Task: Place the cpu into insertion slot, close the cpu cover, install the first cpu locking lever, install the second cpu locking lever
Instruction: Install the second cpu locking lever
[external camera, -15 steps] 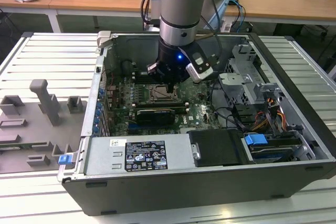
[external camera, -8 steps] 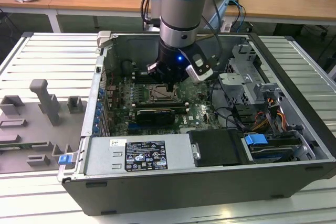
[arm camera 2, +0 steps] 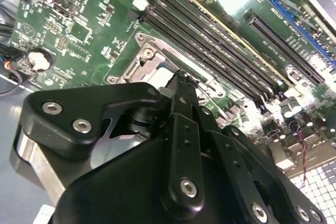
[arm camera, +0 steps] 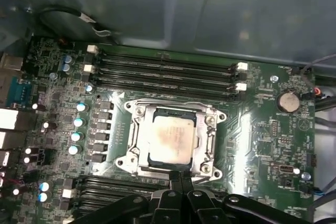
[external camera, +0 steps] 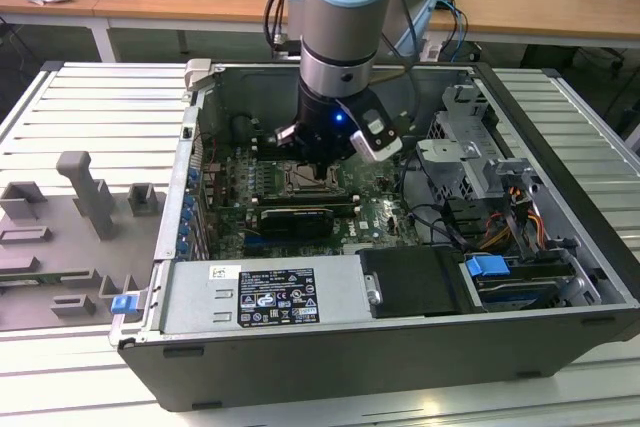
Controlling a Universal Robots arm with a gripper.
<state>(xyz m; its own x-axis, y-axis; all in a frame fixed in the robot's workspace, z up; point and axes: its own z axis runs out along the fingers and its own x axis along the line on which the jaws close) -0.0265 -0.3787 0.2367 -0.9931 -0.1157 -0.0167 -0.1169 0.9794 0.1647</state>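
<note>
One arm: a Universal Robots arm reaching down into an open PC case (external camera: 400,347) that lies on its side on a slatted desk (external camera: 90,107)
Gripper: gripper (arm camera: 179,174) sits low over the motherboard (arm camera: 262,145), its tip right at the edge of the socket in both wrist views
Fingers: pressed together into one narrow black point (arm camera 2: 181,85), nothing held between them as far as I can see
Cpu: the cpu (arm camera: 172,139) is already lying flat in the insertion slot (arm camera: 137,141), dull beige-silver top facing up with some smudgy marks on it
Cpu cover: looks like the cpu cover (arm camera: 206,136) is down around the chip, silver frame with the centre cut out, but honestly can't tell for sure whether it's fully seated
Levers: can't make out how the locking levers stand
Memory slots: long black memory slots (arm camera: 163,72) run just beyond the socket, another set on the near side by the gripper
Battery: coin cell (arm camera: 287,101) sits off to one side of the board
Further out: grey drive cage (external camera: 470,142) and a bundle of cables at the exterior view's right, blue tab (external camera: 490,269) nearby
Desk stuff: grey moulded fixtures (external camera: 85,192) on the exterior view's left, right beside the case
Background: wooden desks (external camera: 520,7) behind it all
</note>
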